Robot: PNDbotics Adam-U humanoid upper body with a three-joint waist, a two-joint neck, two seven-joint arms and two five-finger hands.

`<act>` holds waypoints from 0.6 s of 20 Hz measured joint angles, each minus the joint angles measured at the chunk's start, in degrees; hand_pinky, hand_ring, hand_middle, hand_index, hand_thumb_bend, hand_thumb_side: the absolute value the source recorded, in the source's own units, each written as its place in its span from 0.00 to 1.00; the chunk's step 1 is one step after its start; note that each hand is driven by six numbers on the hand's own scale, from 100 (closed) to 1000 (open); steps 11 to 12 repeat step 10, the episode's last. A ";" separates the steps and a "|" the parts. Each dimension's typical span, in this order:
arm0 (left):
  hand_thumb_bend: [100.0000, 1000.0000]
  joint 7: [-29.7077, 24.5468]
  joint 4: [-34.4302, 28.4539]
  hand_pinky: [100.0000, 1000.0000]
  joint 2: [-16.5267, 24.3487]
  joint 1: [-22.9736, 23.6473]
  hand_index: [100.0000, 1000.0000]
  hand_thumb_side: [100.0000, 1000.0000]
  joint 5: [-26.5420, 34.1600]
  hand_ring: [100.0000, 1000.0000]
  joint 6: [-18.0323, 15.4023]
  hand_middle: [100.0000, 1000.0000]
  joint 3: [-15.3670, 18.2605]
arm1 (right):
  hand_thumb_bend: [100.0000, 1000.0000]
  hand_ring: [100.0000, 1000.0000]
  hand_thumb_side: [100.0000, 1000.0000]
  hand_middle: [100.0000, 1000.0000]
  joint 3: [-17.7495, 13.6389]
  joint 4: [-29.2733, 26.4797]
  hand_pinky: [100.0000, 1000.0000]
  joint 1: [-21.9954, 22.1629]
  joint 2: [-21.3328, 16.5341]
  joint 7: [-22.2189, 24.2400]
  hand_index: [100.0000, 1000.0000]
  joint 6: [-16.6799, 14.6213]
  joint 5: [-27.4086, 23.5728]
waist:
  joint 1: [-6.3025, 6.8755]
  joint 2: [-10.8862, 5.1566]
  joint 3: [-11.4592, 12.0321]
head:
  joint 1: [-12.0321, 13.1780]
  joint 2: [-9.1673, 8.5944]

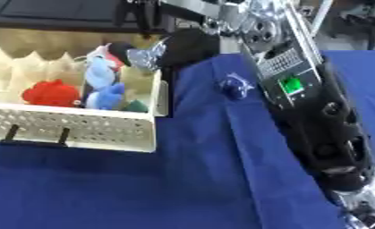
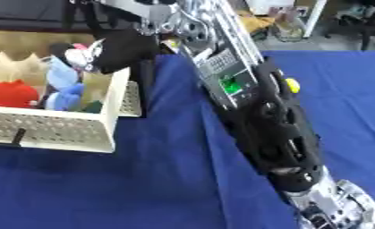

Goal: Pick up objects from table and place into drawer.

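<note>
We see the right hand (image 1: pixel 186 44) over the drawer's (image 1: pixel 80 127) far right corner, fingers clenched on a silvery toy (image 1: pixel 147 57). A blue toy (image 1: pixel 236 86) lies on the blue tablecloth (image 1: pixel 143 188) nearby.

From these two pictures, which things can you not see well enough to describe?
- Right hand, left eye view: a dark blurred mass over the drawer; its fingers cannot be told.
- Silvery thing beside that hand: blurred, so what it is stays unknown.
- Small blue thing on the cloth: the right arm hides it in the right eye view.
- Left hand: in neither view.
</note>
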 measured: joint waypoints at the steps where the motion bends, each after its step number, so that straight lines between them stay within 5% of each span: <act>1: 0.22 -0.02 0.00 0.62 0.00 0.00 0.85 1.00 0.00 0.62 -0.03 0.79 0.00 | 0.23 0.81 0.59 0.36 -0.44 -0.56 0.54 0.01 -0.11 -0.46 0.71 0.46 -0.43 | 0.09 0.00 -0.09 | 0.01 0.00; 12: 0.22 0.18 0.00 0.62 0.00 0.31 0.85 1.00 0.01 0.62 -0.37 0.79 0.01 | 0.22 0.80 0.59 0.37 -6.07 -9.89 0.50 2.66 -3.93 -6.65 0.71 6.63 -6.07 | 0.90 -0.03 -1.09 | 0.47 -0.03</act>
